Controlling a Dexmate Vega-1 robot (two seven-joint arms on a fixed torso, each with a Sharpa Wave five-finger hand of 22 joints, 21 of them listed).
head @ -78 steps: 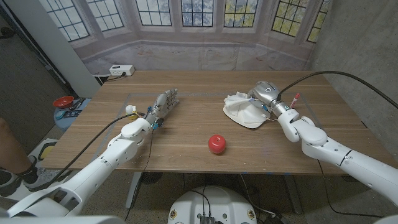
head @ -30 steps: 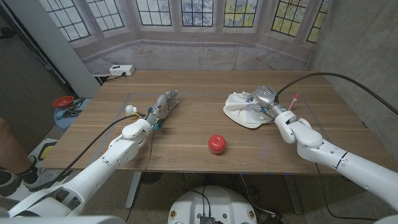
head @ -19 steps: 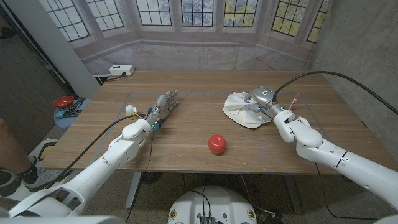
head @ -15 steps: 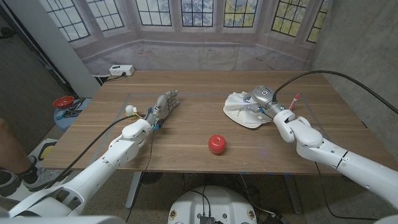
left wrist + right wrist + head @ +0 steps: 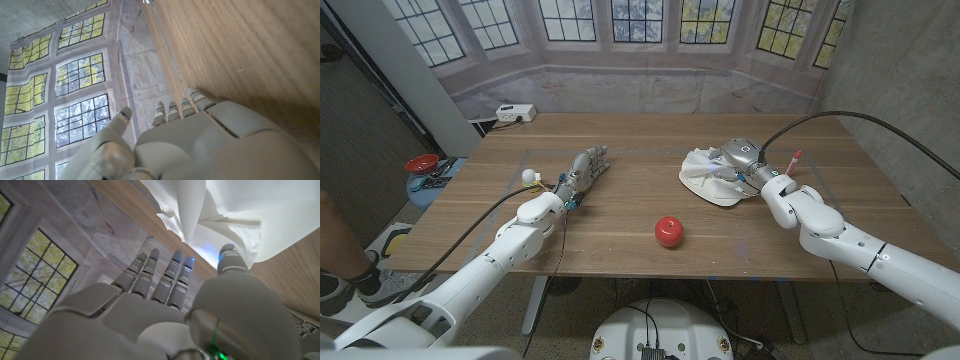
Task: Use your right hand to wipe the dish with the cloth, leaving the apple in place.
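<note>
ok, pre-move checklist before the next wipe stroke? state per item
1. Right hand on the cloth: ok, it rests at the cloth over the dish.
2. Firm hold on cloth: cannot tell; the right wrist view shows fingers spread beside it.
3. Apple clear of the stroke: ok, apart from the dish, nearer the table's front edge.
4. Left hand out of the way: ok, holds nothing.

Left hand [image 5: 200,145] above wooden table [image 5: 240,45]
</note>
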